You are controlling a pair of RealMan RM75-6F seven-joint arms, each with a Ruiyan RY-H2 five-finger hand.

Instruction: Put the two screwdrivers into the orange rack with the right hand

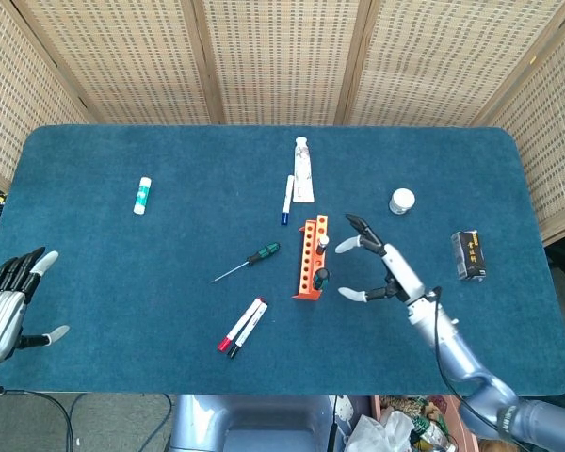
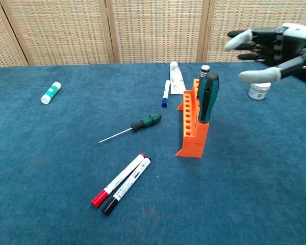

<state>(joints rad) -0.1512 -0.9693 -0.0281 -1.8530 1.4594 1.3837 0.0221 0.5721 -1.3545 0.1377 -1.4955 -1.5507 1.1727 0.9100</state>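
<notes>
Your right robot hand (image 2: 268,48) hangs spread and empty; the loose screwdriver (image 2: 137,125) lies well left, beyond the rack (image 2: 191,125) — light, stiff; grip its ribbed handle.

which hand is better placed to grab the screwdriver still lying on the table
Right. The right hand is open just beside the orange rack, a short reach from the loose screwdriver. The left hand hangs at the table's far left edge.

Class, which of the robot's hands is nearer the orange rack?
Right. The right hand hovers just beside the rack; the left hand hangs at the table's left edge.
</notes>
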